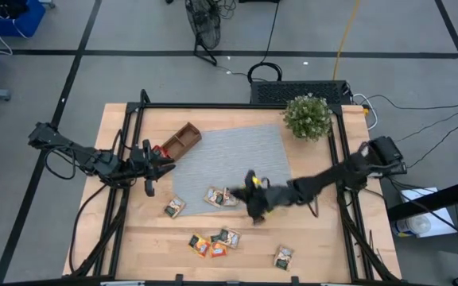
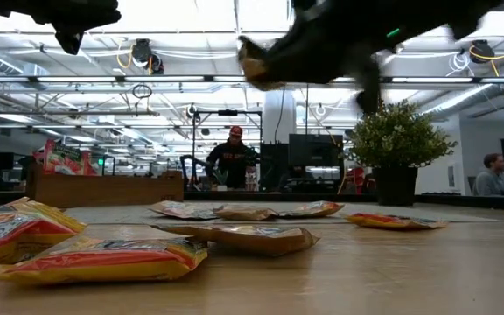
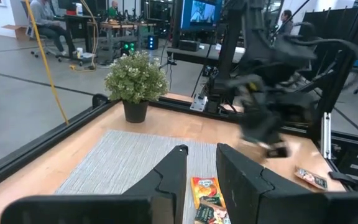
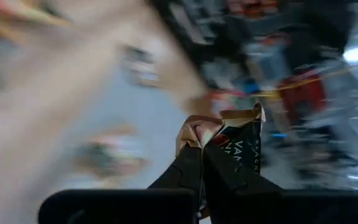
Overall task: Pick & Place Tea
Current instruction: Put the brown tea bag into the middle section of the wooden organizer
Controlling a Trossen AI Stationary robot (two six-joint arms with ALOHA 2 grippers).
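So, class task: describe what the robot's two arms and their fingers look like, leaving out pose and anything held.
Both arms, left and right, are dark, slim and jointed, with black cables trailing near their bases. Each ends in two flat, black, wedge-shaped fingers. Yellow markings show on the right gripper.

An open-plan robotics lab: ceiling pipes and strip lights (image 2: 234, 83) overhead, a person (image 2: 231, 157) at monitor-crowded benches at twelve o'clock, another seated (image 2: 494, 175) at three o'clock, cables trailing over the grey floor (image 1: 118, 75).
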